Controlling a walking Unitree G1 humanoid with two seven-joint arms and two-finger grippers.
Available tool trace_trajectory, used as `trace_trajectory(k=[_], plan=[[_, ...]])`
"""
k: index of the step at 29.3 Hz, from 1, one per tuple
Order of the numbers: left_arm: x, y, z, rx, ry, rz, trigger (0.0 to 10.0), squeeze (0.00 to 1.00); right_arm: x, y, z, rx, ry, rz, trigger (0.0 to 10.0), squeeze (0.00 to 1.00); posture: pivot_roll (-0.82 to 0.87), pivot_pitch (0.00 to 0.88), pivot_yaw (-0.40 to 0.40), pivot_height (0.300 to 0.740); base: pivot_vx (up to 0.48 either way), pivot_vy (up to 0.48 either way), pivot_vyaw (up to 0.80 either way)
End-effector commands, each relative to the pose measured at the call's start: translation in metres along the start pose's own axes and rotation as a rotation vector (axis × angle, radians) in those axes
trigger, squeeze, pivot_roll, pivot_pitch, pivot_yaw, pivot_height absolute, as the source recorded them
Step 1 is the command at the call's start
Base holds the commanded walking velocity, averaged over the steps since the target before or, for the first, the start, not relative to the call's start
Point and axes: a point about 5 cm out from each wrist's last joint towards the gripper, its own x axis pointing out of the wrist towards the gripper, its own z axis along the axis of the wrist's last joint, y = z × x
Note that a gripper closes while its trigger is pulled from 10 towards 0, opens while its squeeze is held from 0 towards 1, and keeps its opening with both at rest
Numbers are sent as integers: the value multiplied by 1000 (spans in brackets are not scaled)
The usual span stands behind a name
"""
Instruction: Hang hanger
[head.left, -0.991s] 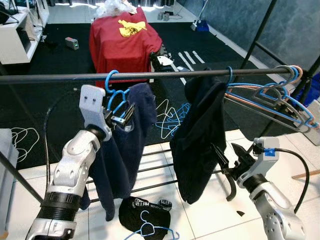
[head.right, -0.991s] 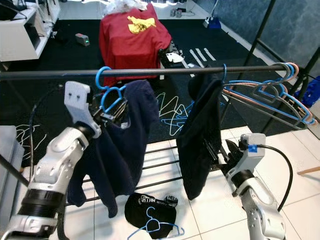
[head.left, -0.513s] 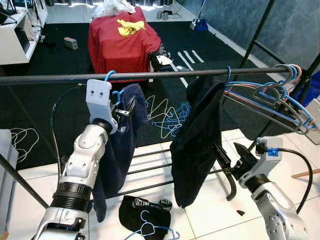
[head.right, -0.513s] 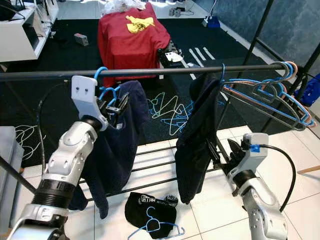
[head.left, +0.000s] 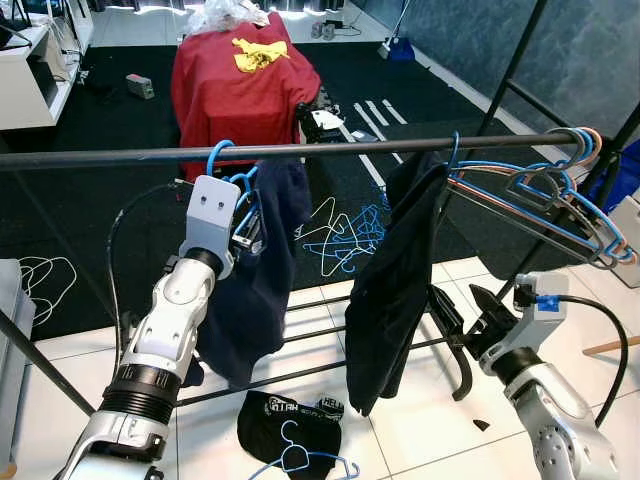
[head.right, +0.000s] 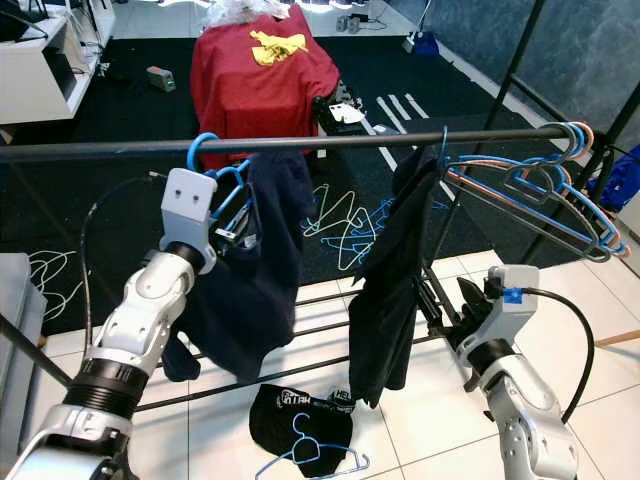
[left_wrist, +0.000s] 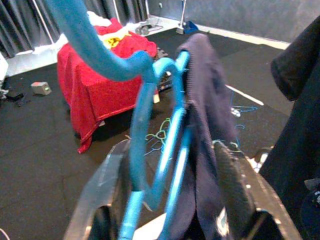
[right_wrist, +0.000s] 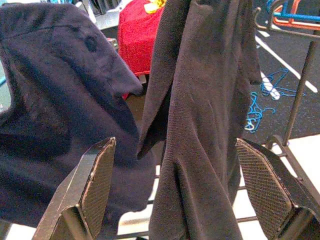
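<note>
A blue hanger carrying a dark navy garment hangs at the black rail. Its hook curls over the top of the rail. My left gripper is open around the blue hanger just below the hook; in the left wrist view the blue hanger and cloth sit between the fingers. Lower right, my right gripper is open beside a black garment that hangs from another blue hanger on the rail. Its fingers stand wide apart beside that cloth, not gripping it.
Several empty hangers crowd the rail's right end. A black item with a blue hanger lies on the tiles under the rack. Loose hangers litter the dark carpet, and a red-draped object stands behind. Low rack bars cross underneath.
My left arm has shifted a little to the right along the rail, and the navy garment has swung and bunched up behind it. The right gripper has barely moved.
</note>
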Motion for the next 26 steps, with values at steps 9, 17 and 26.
trace_trajectory(k=[9, 17, 26], plan=[[3, 2, 2, 16, -2, 20, 0, 0, -1, -1, 2, -6, 4, -4, 10000, 0, 40, 145, -68, 740, 0, 0, 0], [3, 5, 5, 12, -11, 19, 0, 0, -1, -1, 2, -6, 3, -5, 10000, 0, 39, 144, -67, 740, 0, 0, 0], [-3, 35, 33, -295, -111, -95, 0, 0, 0, -1, 3, -12, 2, -4, 10000, 0, 44, 140, -69, 740, 0, 0, 0]])
